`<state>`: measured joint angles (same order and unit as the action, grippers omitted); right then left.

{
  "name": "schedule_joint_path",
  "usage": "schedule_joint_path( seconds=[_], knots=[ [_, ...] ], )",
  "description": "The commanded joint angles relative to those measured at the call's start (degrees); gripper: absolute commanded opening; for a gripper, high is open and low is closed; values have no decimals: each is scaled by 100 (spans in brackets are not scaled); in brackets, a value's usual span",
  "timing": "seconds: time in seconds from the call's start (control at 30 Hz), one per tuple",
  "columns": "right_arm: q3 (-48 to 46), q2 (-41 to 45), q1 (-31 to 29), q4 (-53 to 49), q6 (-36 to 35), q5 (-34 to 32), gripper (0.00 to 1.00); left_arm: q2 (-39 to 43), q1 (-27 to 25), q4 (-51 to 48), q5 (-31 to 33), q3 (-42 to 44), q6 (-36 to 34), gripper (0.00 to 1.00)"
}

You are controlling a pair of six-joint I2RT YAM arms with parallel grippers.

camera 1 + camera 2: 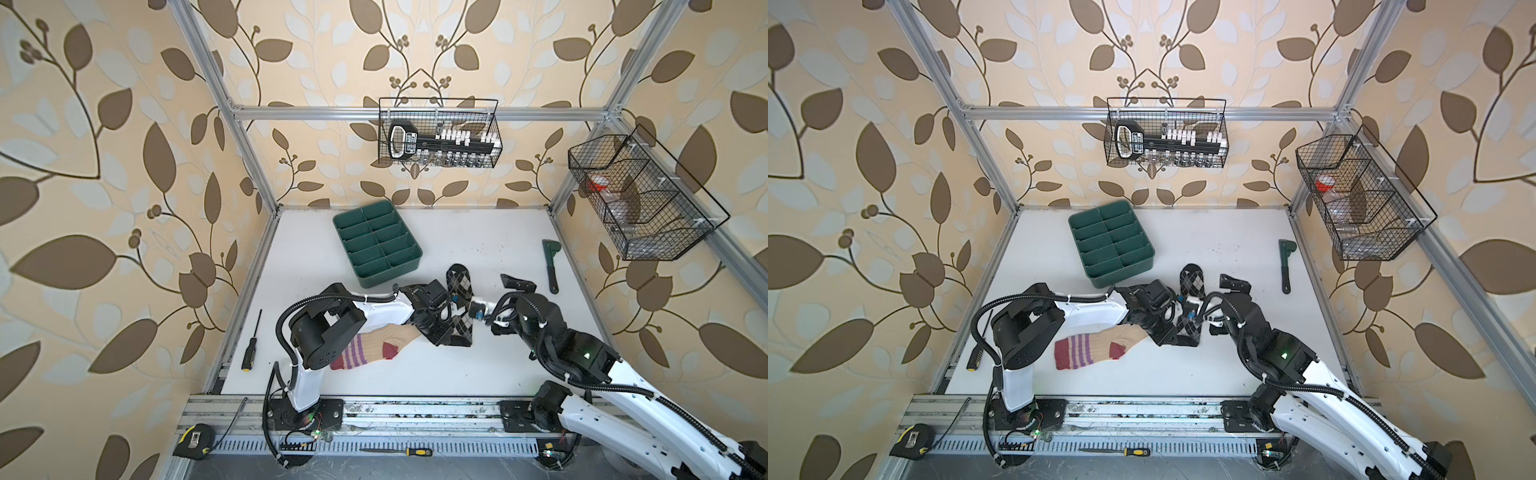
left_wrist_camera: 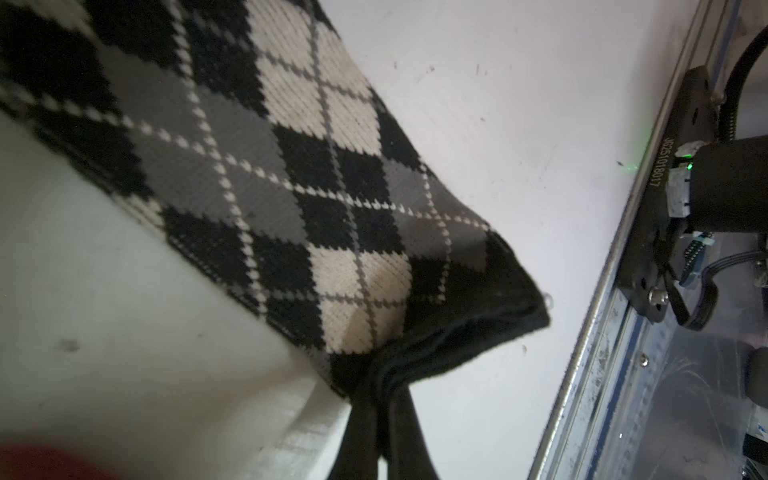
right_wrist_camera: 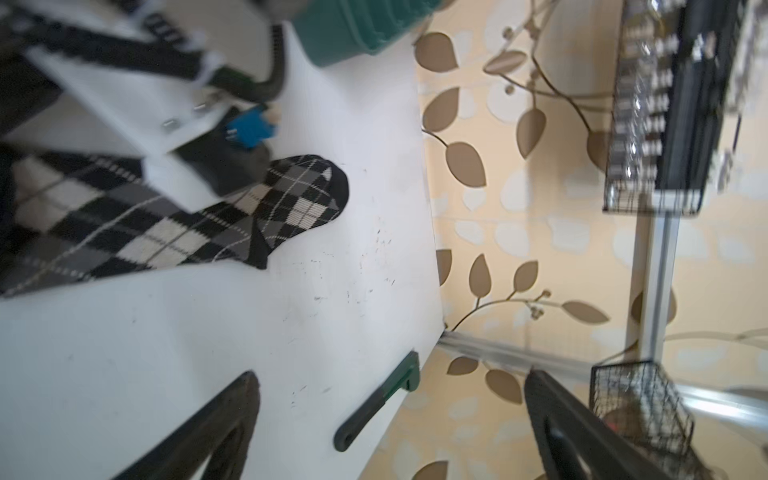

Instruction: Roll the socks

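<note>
You have a white table (image 1: pixel 457 374) inside leaf-papered walls (image 1: pixel 124 166). The black argyle sock (image 1: pixel 459 282) lies at centre, its cuff pinched in the closed left tool (image 2: pixel 382 399). The beige sock (image 1: pixel 399 336) lies at 8 o'clock. The right tool (image 1: pixel 517 283) stands wide apart and empty. The table is bare at 1 and 5 o'clock.

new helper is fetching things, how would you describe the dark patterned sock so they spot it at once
On the white table, look beside the near right corner of the green divided tray. The argyle sock there is black with grey and cream diamonds, unlike the beige sock with maroon and purple stripes.
</note>
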<state>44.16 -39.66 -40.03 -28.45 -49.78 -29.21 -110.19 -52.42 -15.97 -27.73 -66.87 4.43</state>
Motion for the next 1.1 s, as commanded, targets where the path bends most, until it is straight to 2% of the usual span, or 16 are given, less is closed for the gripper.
schedule_joint_path(
  seconds=[0.0, 0.07, 0.1, 0.17, 0.27, 0.33, 0.37, 0.47, 0.6, 0.67, 0.7, 0.77, 0.8, 0.9, 1.07],
  knots=[
    [313, 112, -52, 706, 1926, 396, 100, 125, 30, -185, -183, -157, -133, 0],
    [146, 127, 10, 1082, 2364, 609, 100, 128, 44, -285, -197, -192, -208, 0],
    [92, 81, 5, 1036, 2231, 803, 100, 124, 61, -352, -177, -210, -231, 0],
    [18, -104, -116, 742, 1598, 715, 93, 165, 121, -392, -188, -184, -207, 0],
    [-417, -415, -694, 6, 41, -323, 78, 281, 247, -304, -197, -28, -135, 0],
    [-1184, -446, -1421, 50, -660, -1516, 74, 322, 318, -238, -200, 69, -128, 0],
    [-1477, -388, -1690, 69, -830, -1863, 73, 323, 336, -187, -215, 100, -131, 0],
    [-1814, -183, -2651, -132, -218, -2193, 72, 247, 364, -113, -274, 121, -109, 0],
    [-2401, -181, -4673, -87, 400, -3143, 76, 156, 373, -37, -377, 121, -38, 0],
    [-2657, -418, -5212, 190, 585, -3345, 77, 147, 373, -41, -408, 109, -46, 0],
    [-2756, -596, -5329, 334, 682, -3289, 77, 143, 373, -25, -463, 105, -63, 0],
    [-2932, -846, -5326, 757, 439, -3046, 77, 147, 373, -33, -542, 82, -67, 0],
    [-2999, -992, -5208, 1178, 200, -3000, 78, 147, 373, -21, -571, 80, -52, 0],
    [-2939, -1560, -4670, 1727, 104, -2586, 75, 166, 365, -30, -577, 80, -38, 0],
    [-3131, -2005, -4386, 2598, -297, -2164, 74, 208, 369, -70, -594, 87, -56, 0]
  ],
)
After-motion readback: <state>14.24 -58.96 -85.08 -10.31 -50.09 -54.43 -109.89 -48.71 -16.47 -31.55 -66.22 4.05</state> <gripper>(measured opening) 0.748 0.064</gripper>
